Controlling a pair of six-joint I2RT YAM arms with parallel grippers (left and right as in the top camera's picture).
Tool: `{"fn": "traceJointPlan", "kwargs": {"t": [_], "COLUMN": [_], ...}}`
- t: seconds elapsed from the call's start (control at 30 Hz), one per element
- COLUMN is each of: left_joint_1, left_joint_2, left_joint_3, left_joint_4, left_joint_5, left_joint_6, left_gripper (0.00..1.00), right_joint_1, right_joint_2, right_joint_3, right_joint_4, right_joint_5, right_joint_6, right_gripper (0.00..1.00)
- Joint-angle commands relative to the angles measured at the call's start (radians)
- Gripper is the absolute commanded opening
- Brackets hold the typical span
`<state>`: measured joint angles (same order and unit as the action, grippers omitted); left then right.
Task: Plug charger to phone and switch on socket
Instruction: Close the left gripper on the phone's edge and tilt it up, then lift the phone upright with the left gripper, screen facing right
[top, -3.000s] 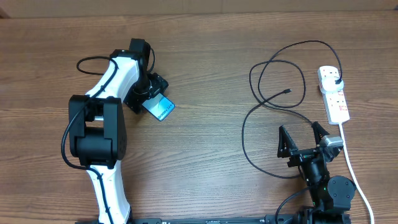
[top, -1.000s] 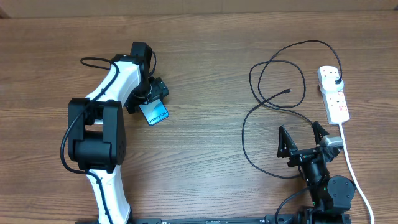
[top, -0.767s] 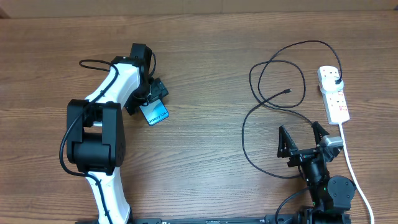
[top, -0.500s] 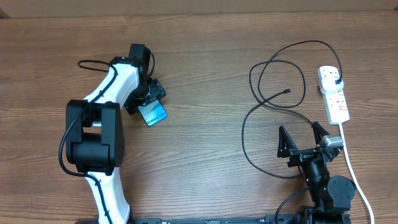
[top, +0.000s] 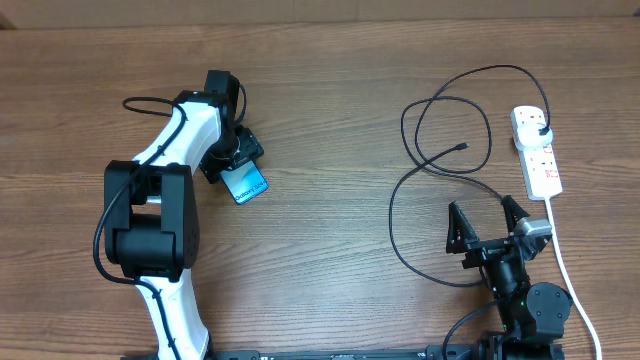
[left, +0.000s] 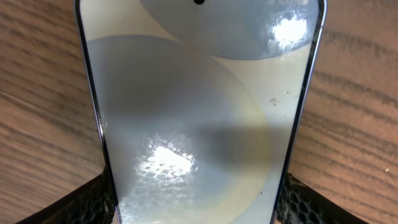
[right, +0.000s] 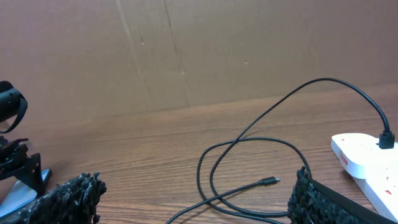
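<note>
Overhead view: the left tool (top: 237, 160), at the upper left of the frame, is clamped on the phone (top: 247, 184), whose lit screen faces up and whose free end points toward the lower right. In the left wrist view the phone (left: 199, 124) is seen gripped by its two long edges, a black pad (left: 93, 200) being pressed against each side. The right tool (top: 486, 222) is parked at the lower right with its fingers spread apart and nothing between them. The charger (top: 440, 110) lies looped on the counter (top: 330, 80) at the right; its connector tip (top: 462, 147) lies free, and its plug (top: 541, 130) is already seated in the socket (top: 537, 152) at the far right. The phone is therefore well apart from the tip.

The step in hand is judged to be the carrying of the phone toward the cable. It is best done with the grip kept square on the edges, the phone held level, and its port end left exposed and turned toward the tip, within the right arm's reach. Which end bears the port cannot be told.
</note>
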<state>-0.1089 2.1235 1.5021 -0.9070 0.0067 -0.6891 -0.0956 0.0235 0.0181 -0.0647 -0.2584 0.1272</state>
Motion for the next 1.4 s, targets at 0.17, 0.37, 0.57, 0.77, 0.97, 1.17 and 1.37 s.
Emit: {"fn": "traceJointPlan", "kwargs": {"t": [0.17, 0.37, 0.57, 0.77, 0.97, 1.17, 1.37], "left_joint_1": [-0.002, -0.002, -0.003, -0.003, -0.003, -0.003, -0.003], "left_joint_2": [0.081, 0.081, 0.081, 0.081, 0.081, 0.081, 0.081], "left_joint_3": [0.037, 0.151, 0.226, 0.256, 0.257, 0.257, 0.257], "left_joint_4": [-0.102, -0.209, -0.279, -0.335, -0.349, -0.383, -0.436], "left_joint_5": [0.118, 0.118, 0.125, 0.154, 0.412, 0.640, 0.857], "left_joint_6": [0.005, 0.026, 0.063, 0.090, 0.248, 0.345, 0.406], "left_gripper": [0.74, 0.74, 0.73, 0.73, 0.72, 0.72, 0.71], "right_joint_1": [0.005, 0.005, 0.005, 0.005, 0.005, 0.005, 0.005], "right_joint_2": [-0.001, -0.001, -0.001, -0.001, -0.001, -0.001, -0.001], "right_joint_3": [-0.010, -0.010, -0.010, -0.010, -0.010, -0.010, -0.010], "right_joint_4": [0.005, 0.005, 0.005, 0.005, 0.005, 0.005, 0.005], "right_joint_5": [0.004, 0.004, 0.004, 0.004, 0.004, 0.004, 0.004], "right_joint_6": [0.002, 0.002, 0.002, 0.002, 0.002, 0.002, 0.002], "right_gripper": [1.00, 1.00, 1.00, 1.00, 1.00, 1.00, 1.00]}}
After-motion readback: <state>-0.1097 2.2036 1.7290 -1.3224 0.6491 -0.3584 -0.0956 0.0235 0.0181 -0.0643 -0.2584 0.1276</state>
